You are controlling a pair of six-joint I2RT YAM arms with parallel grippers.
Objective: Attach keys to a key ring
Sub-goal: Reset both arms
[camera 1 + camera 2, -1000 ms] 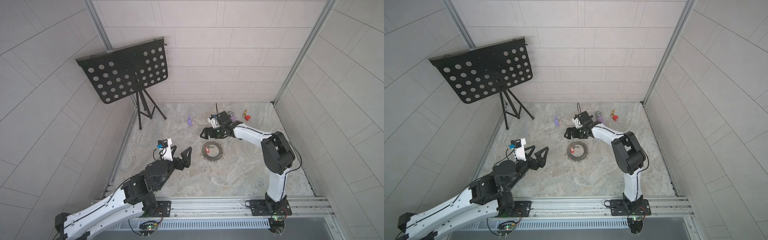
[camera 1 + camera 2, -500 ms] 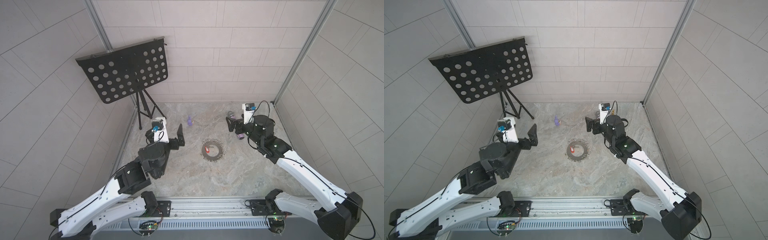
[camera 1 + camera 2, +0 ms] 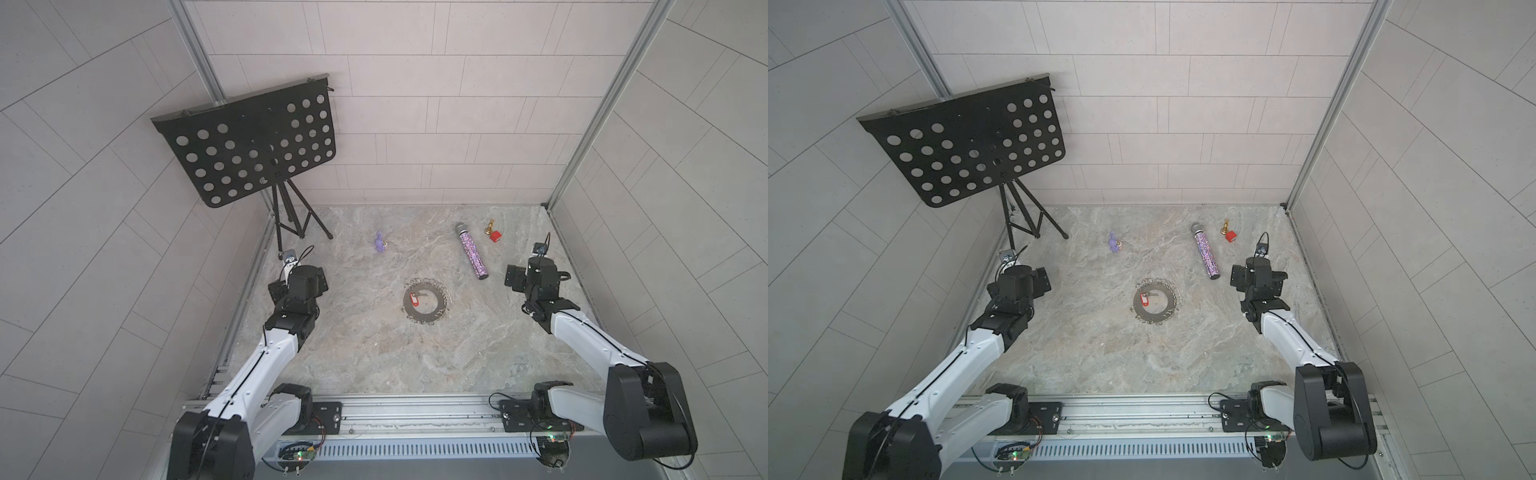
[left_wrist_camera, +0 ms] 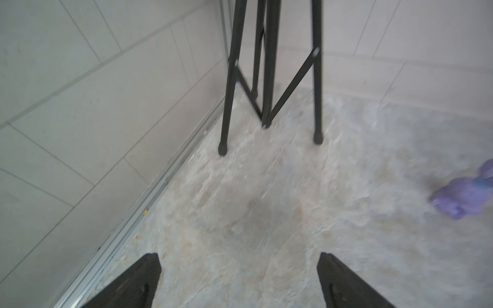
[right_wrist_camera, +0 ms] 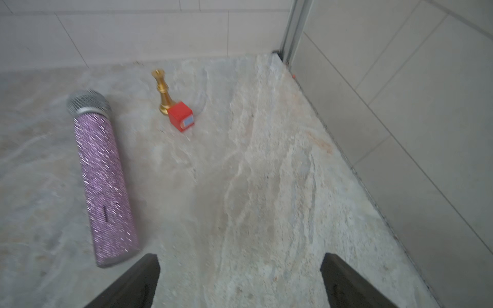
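Key (image 3: 415,298) w/ red tag (image 3: 1144,299) lies on key ring (image 3: 422,316), mid table (image 3: 374,353), well apart from both arms. Prob. light, stiff, thin, slippery; pinch at tag. Ring flat, hard to lift. Left gripper (image 4: 238,254) & right gripper (image 5: 240,254): jaws wide apart, empty.

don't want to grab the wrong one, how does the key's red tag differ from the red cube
The red tag is oblong and flat; the red cube is blocky. The tag lies on the key ring mid-table; the cube sits near the far corner beside the gold chess piece. Both are small and red.
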